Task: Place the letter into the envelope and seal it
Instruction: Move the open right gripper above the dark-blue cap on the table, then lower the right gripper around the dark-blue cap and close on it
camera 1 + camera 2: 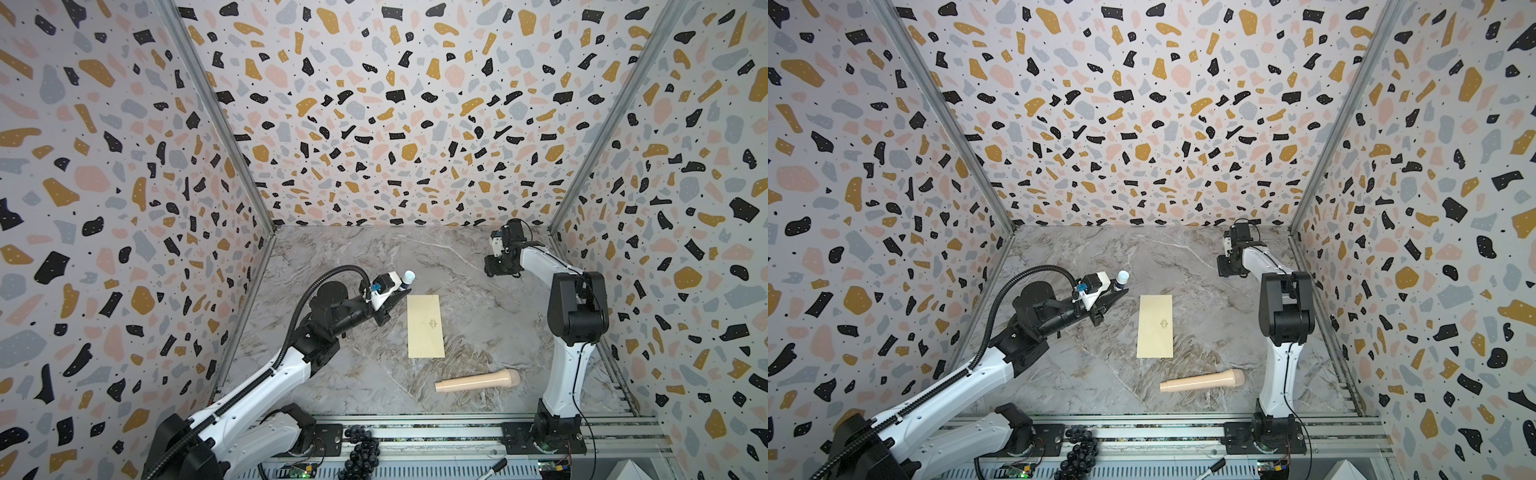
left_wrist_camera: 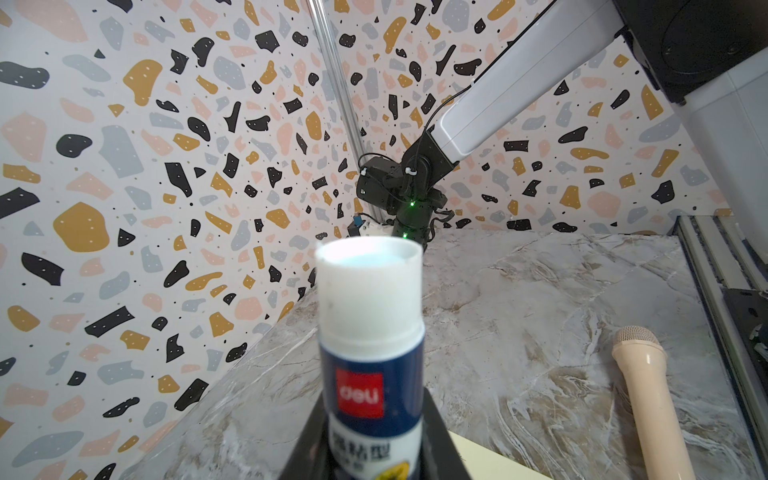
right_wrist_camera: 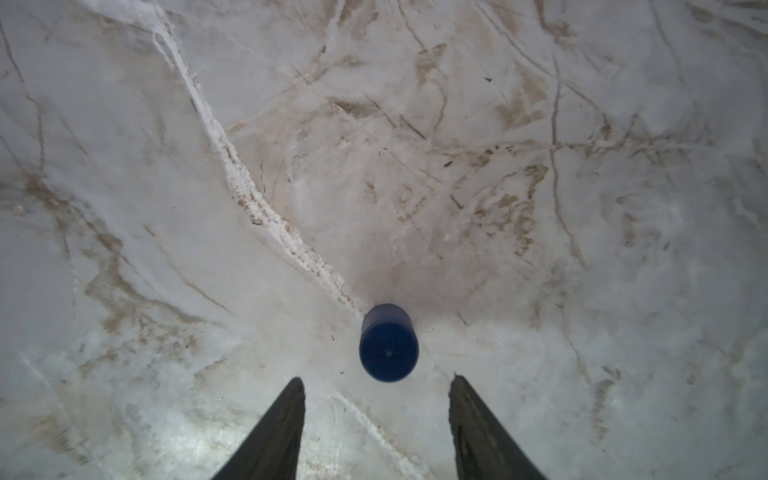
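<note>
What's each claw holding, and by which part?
Left claw grips the glue stick by its lower barrel; right claw holds nothing, open near the blue cap.

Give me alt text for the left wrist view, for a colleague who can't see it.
An uncapped glue stick, white top and blue label, fills the centre, clamped between the dark fingers of the left gripper. Behind it lies the marble table, with a beige microphone, a pale envelope corner, and the right arm reaching down at the far wall corner.

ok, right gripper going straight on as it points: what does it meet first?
Probably the blue cap, in line with the gap of the open right gripper; the tips would then meet the marble table. Depth is unclear.
</note>
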Robot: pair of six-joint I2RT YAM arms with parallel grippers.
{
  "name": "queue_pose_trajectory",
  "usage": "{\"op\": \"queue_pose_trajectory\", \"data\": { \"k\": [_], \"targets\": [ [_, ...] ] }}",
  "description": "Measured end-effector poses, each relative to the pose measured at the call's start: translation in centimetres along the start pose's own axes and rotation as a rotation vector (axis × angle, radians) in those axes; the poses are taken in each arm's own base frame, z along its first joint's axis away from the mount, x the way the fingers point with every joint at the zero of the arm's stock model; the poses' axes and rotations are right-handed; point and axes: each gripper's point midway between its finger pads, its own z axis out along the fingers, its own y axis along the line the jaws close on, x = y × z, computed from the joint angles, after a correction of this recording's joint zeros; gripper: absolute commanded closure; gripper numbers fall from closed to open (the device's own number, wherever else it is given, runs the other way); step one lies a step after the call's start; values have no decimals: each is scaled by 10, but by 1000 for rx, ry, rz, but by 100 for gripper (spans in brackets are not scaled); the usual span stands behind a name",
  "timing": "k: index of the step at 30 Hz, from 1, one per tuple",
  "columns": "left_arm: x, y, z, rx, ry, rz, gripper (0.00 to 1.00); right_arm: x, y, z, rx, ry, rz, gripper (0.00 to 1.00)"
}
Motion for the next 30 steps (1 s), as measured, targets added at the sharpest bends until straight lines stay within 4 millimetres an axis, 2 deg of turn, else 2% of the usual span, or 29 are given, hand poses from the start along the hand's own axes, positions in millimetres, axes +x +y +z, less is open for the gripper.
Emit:
{"op": "queue_pose_trajectory", "data": {
  "k": [8, 17, 24, 30],
  "targets": [
    [1, 0, 1, 1, 2, -1, 100, 2, -2, 10, 0, 20, 1, 50],
    [3, -1, 2, 7, 6, -3, 100, -4, -5, 15, 2, 17, 3, 57],
    [3, -1, 2, 9, 7, -4, 100, 2, -5, 25, -2, 43, 6, 60],
    [4, -1, 2, 10, 9, -5, 100, 3, -6, 26, -3, 48, 8, 64]
  ]
}}
